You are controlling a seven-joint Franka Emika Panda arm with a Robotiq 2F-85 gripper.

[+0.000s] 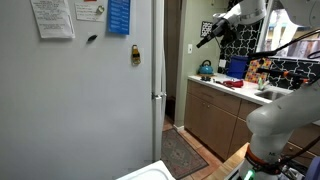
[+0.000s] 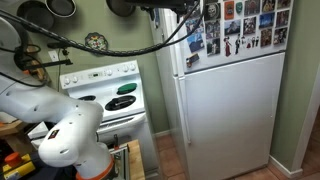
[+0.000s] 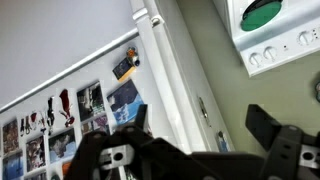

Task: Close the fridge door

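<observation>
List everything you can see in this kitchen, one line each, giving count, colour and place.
fridge: one, pale grey, tall
fridge door: one, white, upper, edge-on
papers: several, white and blue, fridge side
photos: many, mixed, fridge front
stove: one, white, beside fridge
pans: several, dark, hanging above stove
kettle: one, teal, on counter
rug: one, grey, floor
arm: one, white, foreground
gripper: one, black, open, raised

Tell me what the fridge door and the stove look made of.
The fridge door: probably painted steel with a smooth white finish. Pictures cling to its face as if held by magnets. The stove: likely enamelled metal, since its glossy white back panel shows soft highlights.
</observation>
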